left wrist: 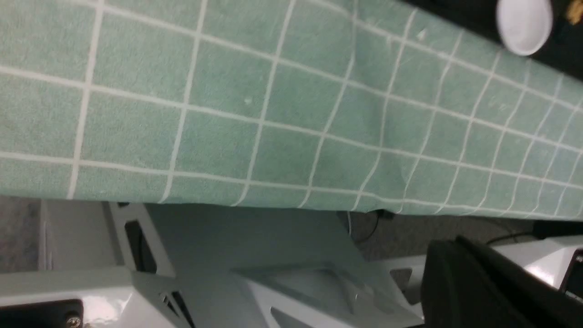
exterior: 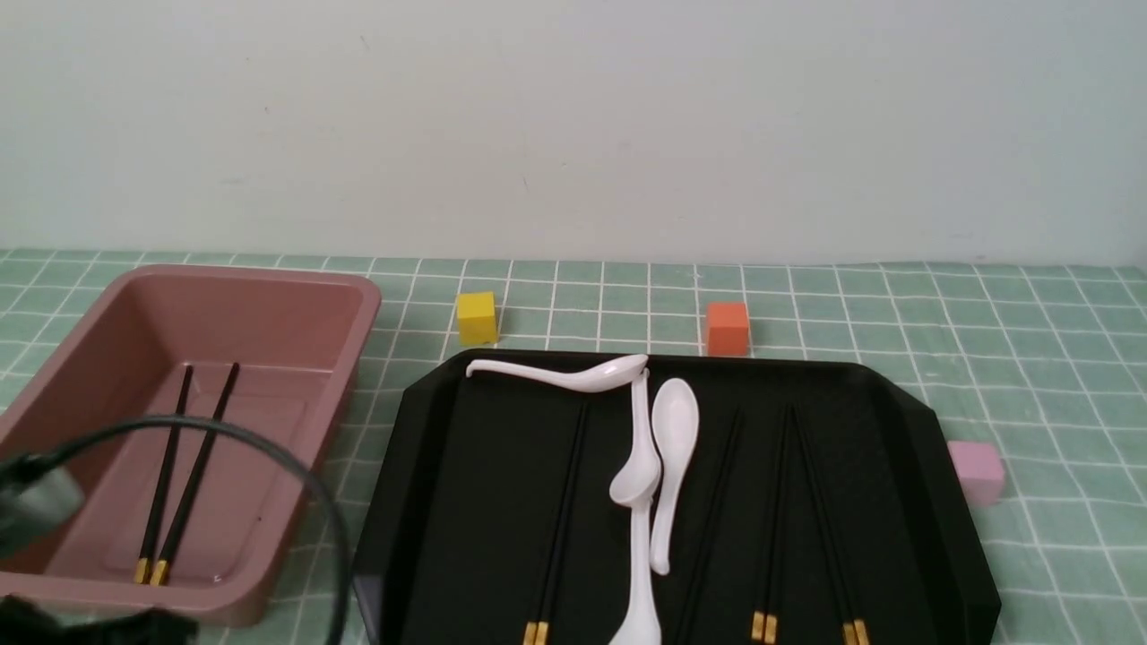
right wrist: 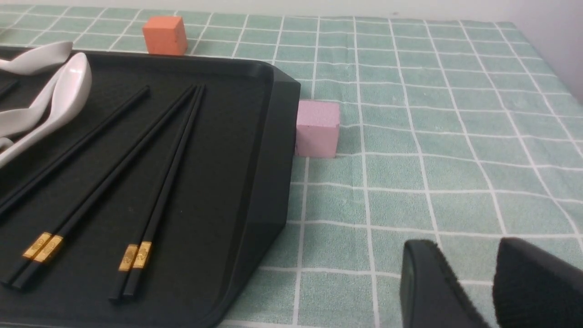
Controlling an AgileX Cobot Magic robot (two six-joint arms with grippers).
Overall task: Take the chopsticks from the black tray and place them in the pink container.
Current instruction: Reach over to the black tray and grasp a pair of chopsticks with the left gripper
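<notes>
The black tray [exterior: 448, 502] fills the middle of the front view, with several black gold-tipped chopsticks [exterior: 775, 511] lying lengthwise on it. The right wrist view shows two pairs of chopsticks [right wrist: 164, 182] close up on the tray [right wrist: 255, 150]. The pink container [exterior: 296, 358] stands left of the tray with one pair of chopsticks [exterior: 184, 466] lying inside. My right gripper [right wrist: 467, 246] is open and empty over the cloth, right of the tray. My left gripper [left wrist: 453, 243] is shut on nothing, higher than the table's front edge. Only a blurred part of the left arm [exterior: 36, 506] shows in the front view.
Four white spoons [exterior: 672, 448] lie mid-tray among the chopsticks. A yellow cube [exterior: 476, 317] and an orange cube [exterior: 727, 328] stand behind the tray. A pale pink cube [right wrist: 317, 128] touches its right rim. A black cable [exterior: 305, 484] loops over the container's near corner.
</notes>
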